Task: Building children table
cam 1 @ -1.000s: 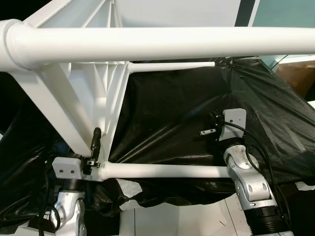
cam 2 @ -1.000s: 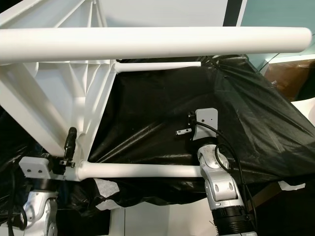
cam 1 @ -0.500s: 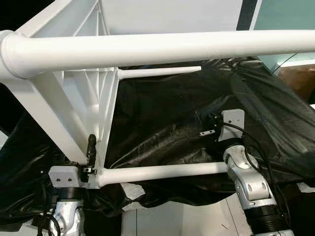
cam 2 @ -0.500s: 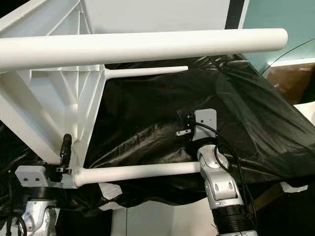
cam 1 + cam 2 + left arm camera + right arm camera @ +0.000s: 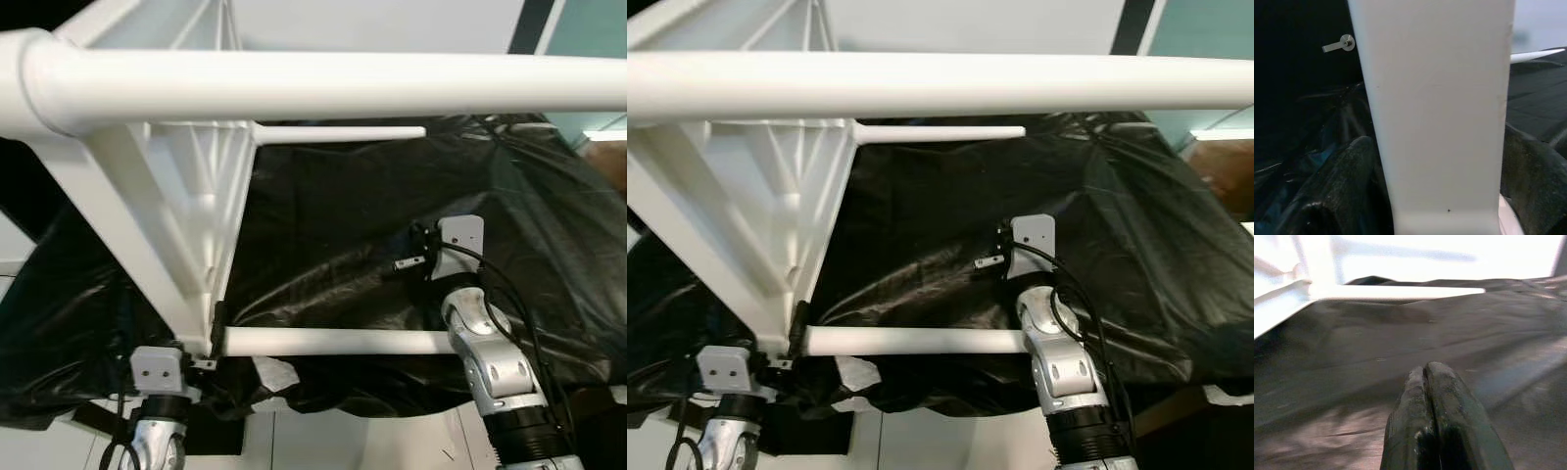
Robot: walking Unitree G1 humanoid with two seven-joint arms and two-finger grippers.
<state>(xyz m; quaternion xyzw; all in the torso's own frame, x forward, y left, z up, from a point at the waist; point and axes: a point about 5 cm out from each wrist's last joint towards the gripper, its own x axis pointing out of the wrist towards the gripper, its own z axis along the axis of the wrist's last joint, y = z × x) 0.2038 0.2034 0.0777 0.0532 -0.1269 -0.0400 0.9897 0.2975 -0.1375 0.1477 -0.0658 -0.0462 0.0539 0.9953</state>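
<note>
Children's table (image 5: 186, 196): white plastic, tipped on its side, underside ribbing facing the camera. It fills the left and upper part of the head views. Three round white legs visible, all lying roughly horizontal and pointing toward the robot's right: a near leg (image 5: 323, 86) running thick across the top of the frame, a far leg (image 5: 338, 132) thin and behind it, and a lower leg (image 5: 333, 342) close to the robot's arms. The table rests over a black plastic sheet (image 5: 353, 235), wrinkled and glossy, draped across the surface beneath and behind it.

Left gripper (image 5: 214, 323): raised at the table's lower corner, where the lower leg meets the ribbed frame. In the left wrist view a flat white table rib (image 5: 1435, 117) stands between the two black fingers (image 5: 1337, 191), one finger on each side and close to it; the grip is open around this rib.

Right gripper (image 5: 1439, 396): held up over the black sheet, just above the free end of the lower leg, not touching the table. Right wrist view shows its two fingers pressed together, nothing between them.

Background: a metal door handle (image 5: 1339, 44) on a dark surface, seen past the rib in the left wrist view. A pale wall (image 5: 392, 24) behind the table.
</note>
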